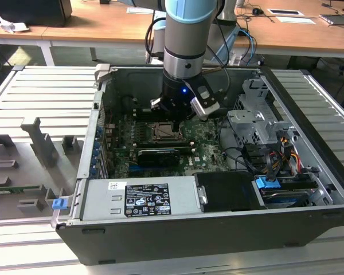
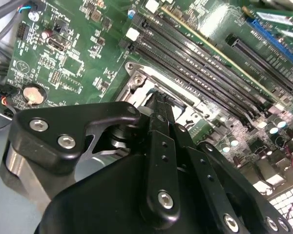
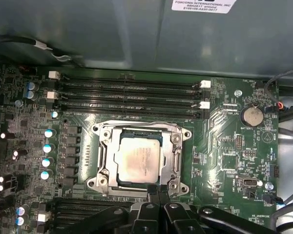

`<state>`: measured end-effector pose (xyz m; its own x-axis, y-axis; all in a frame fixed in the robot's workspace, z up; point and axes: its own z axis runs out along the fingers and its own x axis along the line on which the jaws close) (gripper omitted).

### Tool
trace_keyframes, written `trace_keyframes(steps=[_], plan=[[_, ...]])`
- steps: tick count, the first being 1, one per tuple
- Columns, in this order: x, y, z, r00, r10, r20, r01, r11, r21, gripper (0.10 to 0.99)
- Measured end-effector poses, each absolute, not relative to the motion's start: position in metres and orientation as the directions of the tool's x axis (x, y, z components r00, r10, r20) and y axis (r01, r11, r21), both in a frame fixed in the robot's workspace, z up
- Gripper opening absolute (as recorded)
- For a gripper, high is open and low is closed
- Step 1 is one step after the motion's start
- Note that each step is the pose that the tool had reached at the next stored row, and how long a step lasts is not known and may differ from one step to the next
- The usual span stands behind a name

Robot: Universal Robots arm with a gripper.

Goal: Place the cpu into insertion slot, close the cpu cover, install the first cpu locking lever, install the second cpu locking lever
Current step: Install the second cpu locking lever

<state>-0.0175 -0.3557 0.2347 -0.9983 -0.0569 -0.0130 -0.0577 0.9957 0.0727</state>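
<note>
the cpu (image 3: 137, 162) has a pale, matt metal face with a faint tan stain. the cpu cover (image 3: 105, 157) around it is bare silver metal with a dull sheen. the motherboard (image 3: 224, 146) is glossy green. the pincer (image 2: 158, 105) is matt black, with shiny steel screws. the computer case (image 1: 218, 229) is dark grey painted metal, and the bench (image 1: 40, 97) is ribbed pale-grey metal.

Even indoor light, dim case interior, soft blur, mild metal glare
</note>
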Motion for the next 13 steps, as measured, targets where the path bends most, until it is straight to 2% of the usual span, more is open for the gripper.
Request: trace_keyframes(steps=[7,13], plan=[[-0.018,-0.367,0.235,-0.998,-0.057,-0.013,-0.058,0.996,0.073,0.106],[-0.026,-0.375,0.235,-0.998,-0.057,-0.014,-0.058,0.994,0.089,0.106]])
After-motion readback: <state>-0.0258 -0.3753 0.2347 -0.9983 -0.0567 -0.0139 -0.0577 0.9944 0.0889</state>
